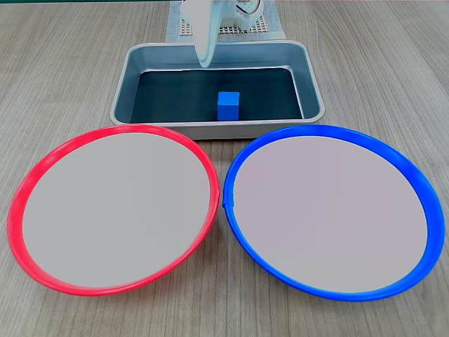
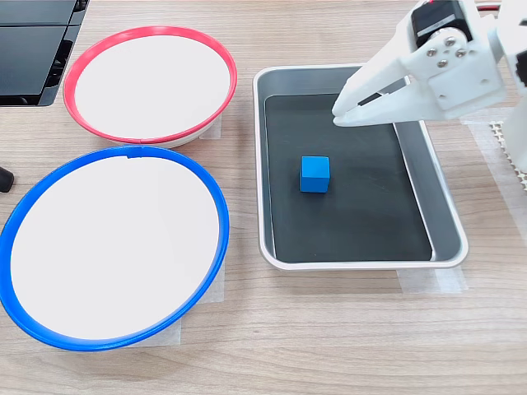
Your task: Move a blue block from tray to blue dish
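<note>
Two dishes, one tray, one block, one white pincer above the tray.

Largest are the blue dish [image 2: 49,188] and a same-sized red dish [image 2: 82,58], both beyond the tray [image 2: 276,164] from the pincer [image 2: 339,113], whose fingers lie close together, a thin gap visible only in the second exterior view. The single blue block [image 2: 314,174] sits on the tray's dark floor, below and apart from the fingertips. Only the second exterior view shows dark equipment [image 2: 33,49] past the red dish; only the first exterior view shows a perforated mat [image 1: 228,29] behind the pincer.
</note>
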